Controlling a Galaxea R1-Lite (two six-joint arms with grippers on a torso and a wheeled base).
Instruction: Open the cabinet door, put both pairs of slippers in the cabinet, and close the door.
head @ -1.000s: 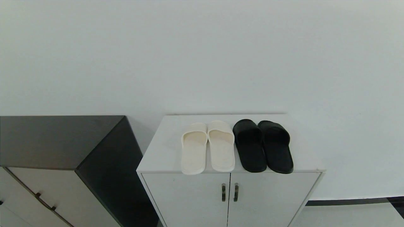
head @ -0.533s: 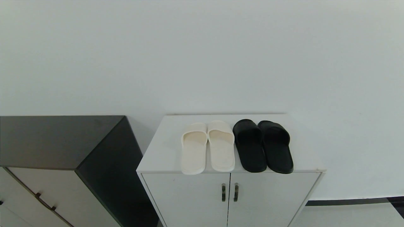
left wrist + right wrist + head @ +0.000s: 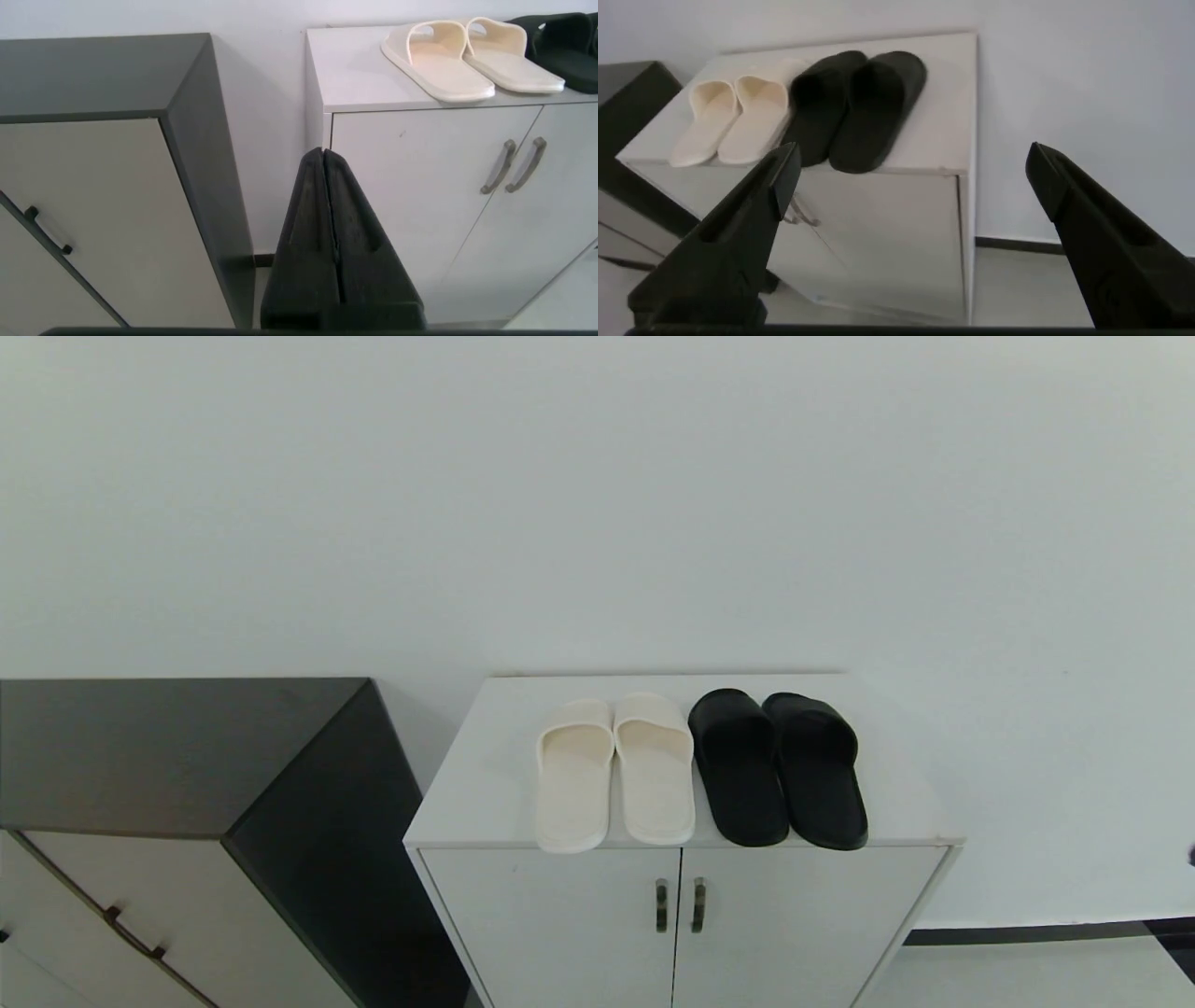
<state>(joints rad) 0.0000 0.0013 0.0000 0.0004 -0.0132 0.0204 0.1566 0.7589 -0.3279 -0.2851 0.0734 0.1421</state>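
Two grippers sit nearest the cameras, and neither holds anything. The left gripper (image 3: pixel 324 161) has its fingers pressed flat together, while the right gripper (image 3: pixel 913 163) is spread wide. Beyond them stands the white cabinet (image 3: pixel 560 933) with both doors shut and two slim vertical handles (image 3: pixel 661 905) just beside each other at the centre seam. The handles look rigid and narrow, so I judge a door is best taken by pinching one bar across its middle and pulling along the hinge arc. The light panel should swing easily. On the cabinet top lie the cream slippers (image 3: pixel 614 775) and, just beside them on the robot's right, the black slippers (image 3: pixel 780 770), heels at the front edge. They look like light moulded foam: springy, a little slick, unlikely to break. The strap across the toes, or the sole's side edge, seems the surest hold. A dark cabinet (image 3: pixel 187 756) stands to the left, and a plain wall (image 3: pixel 597 504) rises behind everything.
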